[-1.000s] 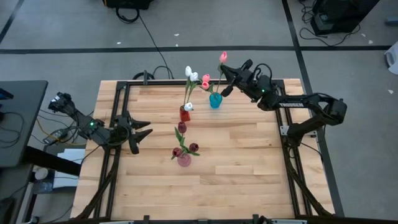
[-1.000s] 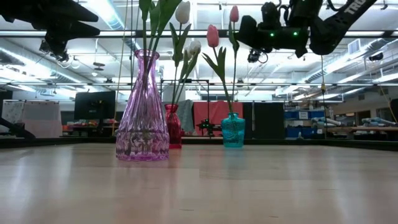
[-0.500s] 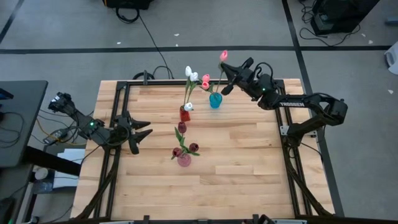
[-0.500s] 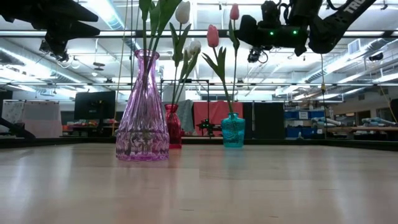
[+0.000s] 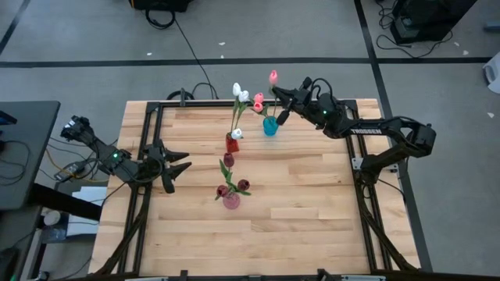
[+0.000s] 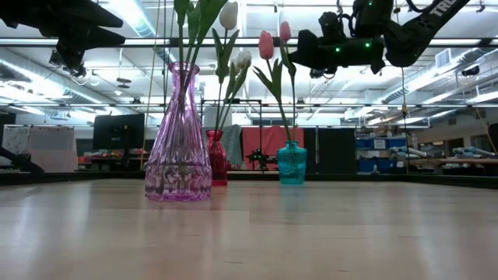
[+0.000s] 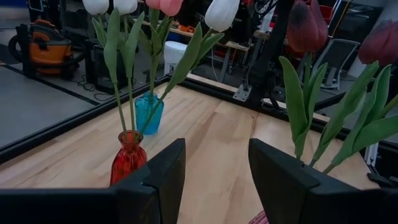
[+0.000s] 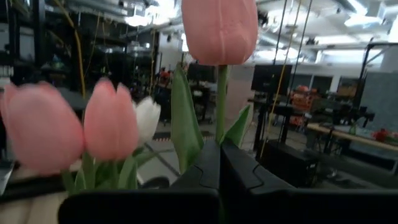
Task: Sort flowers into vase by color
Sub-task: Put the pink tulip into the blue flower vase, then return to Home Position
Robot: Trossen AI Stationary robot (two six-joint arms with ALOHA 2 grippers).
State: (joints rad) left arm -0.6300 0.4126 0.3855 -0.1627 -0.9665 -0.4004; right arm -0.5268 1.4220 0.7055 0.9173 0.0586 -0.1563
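My right gripper (image 5: 276,101) hangs above the teal vase (image 5: 269,126) near the table's far edge, shut on a pink tulip (image 5: 273,76). This tulip's head (image 6: 285,31) stands beside two other pink tulips (image 6: 266,45) in the teal vase (image 6: 292,163). White tulips (image 5: 240,94) stand in the red vase (image 5: 232,143). Maroon tulips (image 5: 233,187) stand in the pink vase (image 5: 231,201). My left gripper (image 5: 181,163) waits open at the table's left side, level and pointing at the vases. My right gripper pinches the pink tulip's green stem (image 8: 219,134) between its two shut fingers, a short way below the head (image 8: 219,22). The tulip stands about upright in the hold, lifted, its stem running down toward the teal vase's mouth (image 6: 291,145). Whether its lower end is inside does not show.
The three vases stand in a loose line from the table's middle to its far edge. Bare wood lies near the front and on both sides. A black metal frame (image 5: 148,140) borders the tabletop. Cables and equipment sit on the floor beyond.
My right gripper has moved a little toward the table's left and down, still shut on the pink tulip. The tulip's head has come lower and closer to the two other pink tulips above the teal vase.
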